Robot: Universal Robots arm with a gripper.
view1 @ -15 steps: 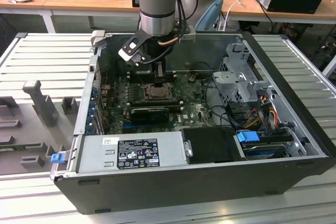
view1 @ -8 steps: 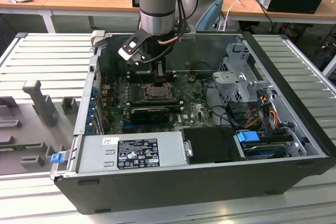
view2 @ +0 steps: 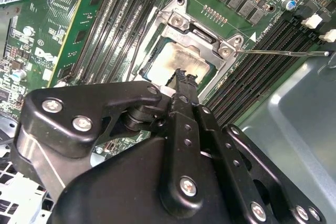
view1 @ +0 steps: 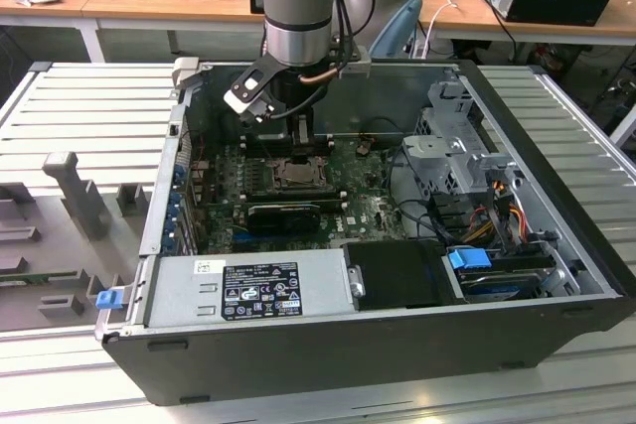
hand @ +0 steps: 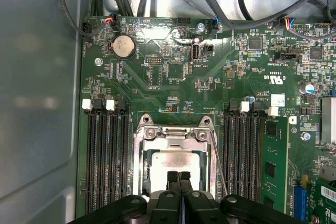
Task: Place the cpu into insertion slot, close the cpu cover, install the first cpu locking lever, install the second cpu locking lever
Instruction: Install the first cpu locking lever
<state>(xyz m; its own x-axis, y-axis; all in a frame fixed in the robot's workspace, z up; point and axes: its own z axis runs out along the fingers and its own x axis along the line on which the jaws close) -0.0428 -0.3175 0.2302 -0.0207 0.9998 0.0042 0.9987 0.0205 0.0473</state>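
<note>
Fingers [hand: 171, 178]: two black metal tips of the arm's gripper [hand: 178, 177], pressed flat together with nothing between them in both wrist views. I read this as a blunt point meant for pushing, not for grasping.

Item 1, the cpu [hand: 176, 160]: a small square chip with a dull silver top. It lies flat inside the insertion slot [view1: 296, 174], the square socket at mid-frame in the exterior view, a little above centre. The chip is seated and the gripper does not hold it.

Item 2, the cpu cover [hand: 173, 134]: a thin silver-grey hinged metal frame with a square window. It lies down over the socket so the chip's top shows through the window. The fingertips hang over the frame's edge and the chip. I cannot tell whether they touch.

Item 3, locking lever [view2: 283, 52]: a thin bare steel rod. It stands out sideways from the socket corner across the long black memory slots [hand: 105, 156]. I judge it unlatched, so the cover is lowered but not clamped.

Item 4, green motherboard [view1: 373, 208] inside the open dark-grey computer case [view1: 581, 275]: the arm reaches down through the open side.
</note>
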